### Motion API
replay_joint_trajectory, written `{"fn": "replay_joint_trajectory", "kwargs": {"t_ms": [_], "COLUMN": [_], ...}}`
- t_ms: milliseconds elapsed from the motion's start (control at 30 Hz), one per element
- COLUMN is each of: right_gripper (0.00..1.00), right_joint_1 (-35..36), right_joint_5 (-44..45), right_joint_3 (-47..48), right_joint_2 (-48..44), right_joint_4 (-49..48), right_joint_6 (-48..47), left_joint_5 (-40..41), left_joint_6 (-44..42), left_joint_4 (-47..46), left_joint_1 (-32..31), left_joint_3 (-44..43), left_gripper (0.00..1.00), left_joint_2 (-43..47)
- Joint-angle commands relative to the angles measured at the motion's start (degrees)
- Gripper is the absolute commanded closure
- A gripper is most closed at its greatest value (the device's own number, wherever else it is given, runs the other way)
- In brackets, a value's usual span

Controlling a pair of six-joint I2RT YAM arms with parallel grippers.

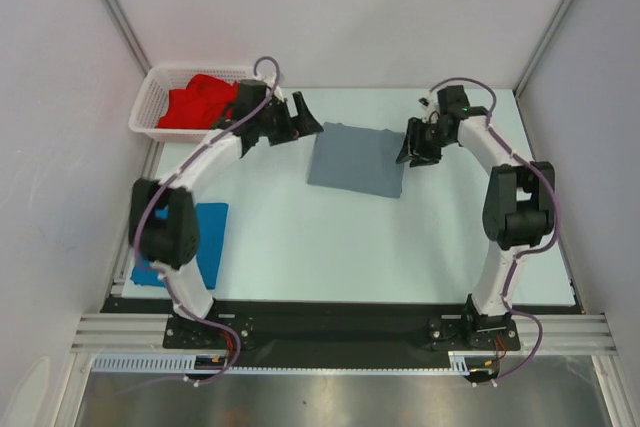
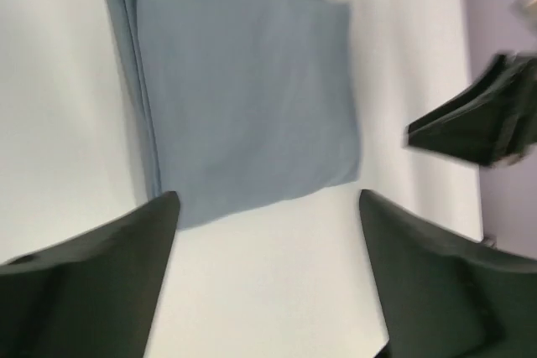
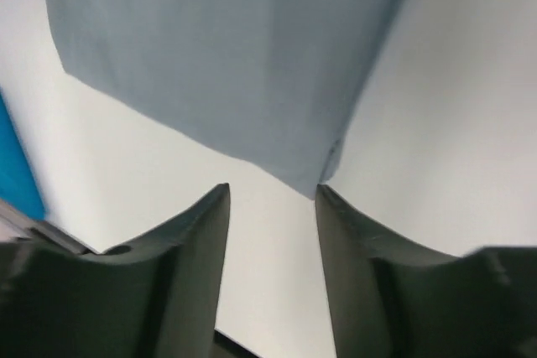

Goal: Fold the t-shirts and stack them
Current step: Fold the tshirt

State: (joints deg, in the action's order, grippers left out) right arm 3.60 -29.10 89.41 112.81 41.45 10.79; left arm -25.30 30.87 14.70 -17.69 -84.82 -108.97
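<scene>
**Inspector:** Location of the shirts?

**Recorder:** The slate grey t-shirt [image 1: 357, 159] lies folded flat at the far middle of the table [image 1: 330, 247], between the two grippers. The red t-shirt [image 1: 200, 99] sits bunched inside the white mesh basket [image 1: 143, 112] at the far left corner. The bright blue t-shirt [image 1: 210, 232] lies folded at the left near edge, partly hidden by the left arm.

**Inspector:** Left gripper?

**Recorder:** The left gripper [image 1: 300, 119] hangs just beside the grey shirt's left edge. Its fingers [image 2: 101, 282] stand wide apart with nothing between them.

**Inspector:** Right gripper?

**Recorder:** The right gripper [image 1: 415, 147] is just beside the shirt's right edge. Its fingers [image 3: 180, 266] are parted by a moderate gap and hold nothing. One corner of the grey cloth lies just past the fingertips, outside the gap.
</scene>
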Motion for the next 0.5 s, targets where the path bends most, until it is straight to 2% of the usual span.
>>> {"fn": "replay_joint_trajectory", "kwargs": {"t_ms": [0,33,67,100,133,167,200,300,333,367,467], "right_gripper": [0.47,0.42,0.32,0.27,0.21,0.10,0.02,0.00,0.00,0.00,0.00], "right_joint_1": [7.97,9.57,11.68,15.00,16.95,18.62,20.55,29.95,34.68,37.42,43.49], "right_joint_5": [14.03,16.77,19.67,25.35,27.50,29.00,35.19,43.04,44.29,45.79,49.57], "right_joint_3": [1.74,0.69,-0.01,-0.80,-2.12,-4.04,-5.54,-12.22,-13.89,-15.82,-15.24], "right_joint_2": [-6.71,-7.69,-8.65,-10.67,-11.56,-12.43,-13.40,-16.92,-17.88,-17.89,-12.81], "right_joint_4": [-1.19,-2.07,-3.03,-5.57,-7.33,-10.31,-12.43,-23.23,-26.30,-32.08,-33.46], "right_joint_6": [-3.66,-4.10,-4.63,-5.33,-5.95,-6.91,-8.75,-15.60,-23.36,-27.10,-36.96], "left_joint_5": [10.35,11.58,14.20,15.18,16.76,19.30,20.28,21.43,21.26,20.91,20.55], "left_joint_6": [-4.86,-4.86,-4.94,-5.03,-5.03,-4.95,-4.68,-2.31,-1.79,-0.39,2.69], "left_joint_4": [3.85,4.46,4.46,4.64,5.25,5.77,6.13,10.15,11.13,12.10,17.19], "left_joint_1": [-0.59,-0.59,-0.59,-0.59,-0.50,-0.50,-0.50,0.02,0.55,0.73,2.40], "left_joint_3": [5.07,6.66,8.68,12.53,14.22,15.81,18.78,23.10,23.90,24.78,27.16], "left_gripper": [0.00,0.00,0.00,0.00,0.00,0.00,0.00,0.00,0.00,0.00,0.00], "left_joint_2": [15.84,18.33,21.57,26.74,29.66,32.13,34.24,41.89,44.08,45.50,49.02]}}
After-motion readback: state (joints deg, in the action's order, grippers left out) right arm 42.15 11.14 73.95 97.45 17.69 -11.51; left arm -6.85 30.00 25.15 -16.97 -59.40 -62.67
